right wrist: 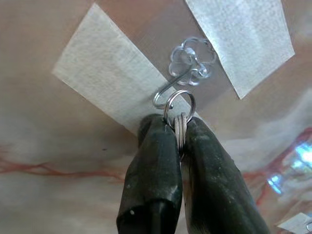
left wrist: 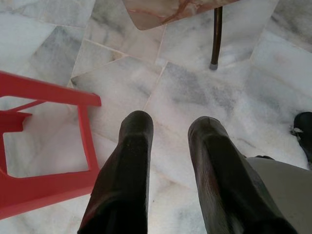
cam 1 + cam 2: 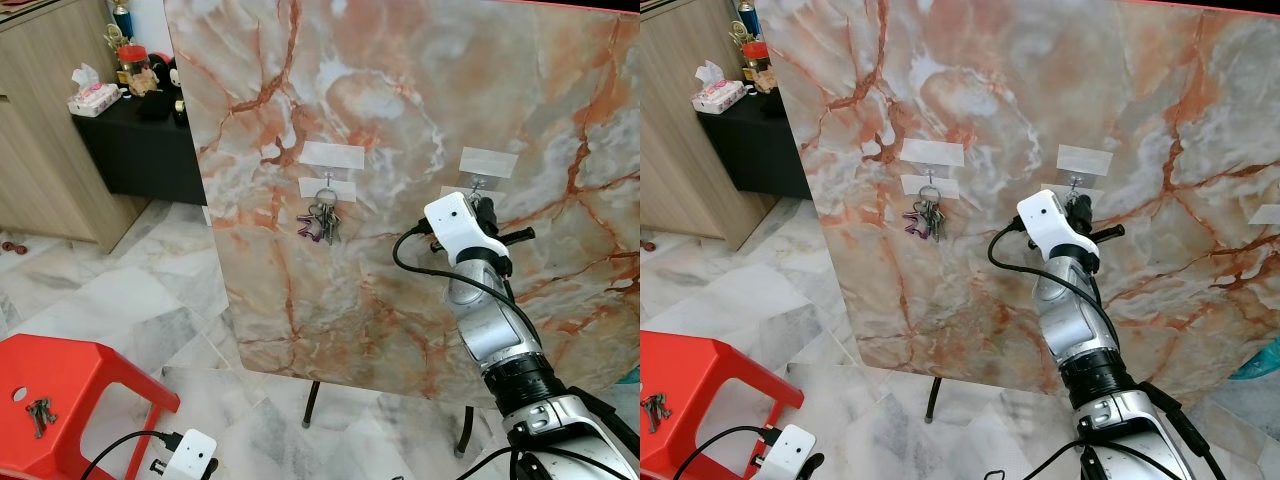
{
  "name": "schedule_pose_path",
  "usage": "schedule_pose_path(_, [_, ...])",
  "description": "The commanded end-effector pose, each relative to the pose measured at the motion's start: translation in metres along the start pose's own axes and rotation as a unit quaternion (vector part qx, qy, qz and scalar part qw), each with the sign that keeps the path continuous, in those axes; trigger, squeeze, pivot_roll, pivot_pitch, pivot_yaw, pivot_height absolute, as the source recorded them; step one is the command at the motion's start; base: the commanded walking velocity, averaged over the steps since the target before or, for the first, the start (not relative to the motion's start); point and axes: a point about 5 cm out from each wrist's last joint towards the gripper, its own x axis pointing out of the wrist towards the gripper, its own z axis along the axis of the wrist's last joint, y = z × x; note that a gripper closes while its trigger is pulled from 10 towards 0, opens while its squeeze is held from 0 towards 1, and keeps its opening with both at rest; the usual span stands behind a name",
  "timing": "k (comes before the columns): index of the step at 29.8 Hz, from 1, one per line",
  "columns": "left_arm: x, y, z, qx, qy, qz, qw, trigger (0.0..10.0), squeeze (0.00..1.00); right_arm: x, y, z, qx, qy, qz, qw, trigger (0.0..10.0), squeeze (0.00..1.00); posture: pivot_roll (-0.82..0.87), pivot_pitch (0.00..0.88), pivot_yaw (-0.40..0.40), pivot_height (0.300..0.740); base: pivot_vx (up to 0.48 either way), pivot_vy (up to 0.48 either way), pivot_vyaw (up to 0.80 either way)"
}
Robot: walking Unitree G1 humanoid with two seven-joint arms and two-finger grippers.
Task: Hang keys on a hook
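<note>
Starting at the left, a red stool (image 3: 60, 385) is seen on the marble floor with a spare bunch of keys (image 3: 40, 414) lying on its seat, and the left gripper (image 2: 170, 161) hangs idle above the floor beside it, its fingers apart and empty. Further along, a marble board (image 3: 400, 130) is propped upright, and one key bunch (image 3: 321, 222) is already hung from a taped hook (image 3: 326, 183) on it. To the right of that, the right gripper (image 1: 179, 141) is raised to a second hook (image 1: 168, 92), a small wire hook on a clear flower-shaped base fixed under tape (image 1: 112, 73). A key ring (image 1: 179, 114) is clamped between its fingers, and the ring's top is held right at the hook's open tip. Whether the wire has passed through the ring cannot be told for certain. The task is judged nearly done: the ring is still to be seated on the hook, released, and the arm drawn back.
</note>
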Motion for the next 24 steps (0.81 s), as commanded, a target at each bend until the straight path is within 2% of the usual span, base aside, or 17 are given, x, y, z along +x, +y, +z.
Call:
schedule_pose_path(1, [-0.0009,-0.0052,-0.0027,0.002,0.006,-0.012,1.000,10.0,0.00,0.0014,-0.0053,-0.0022,0.010,0.011,-0.007,1.000,10.0,0.00,0.05,0.054,-0.067,0.740,0.000,0.000,0.00])
schedule_pose_path(24, [-0.0011,-0.0059,-0.0038,0.002,0.010,-0.014,1.000,10.0,0.00,0.0010,0.0030,-0.0080,0.004,0.025,0.024,0.999,10.0,0.00,0.05,0.055,-0.069,0.740,0.000,0.000,0.00])
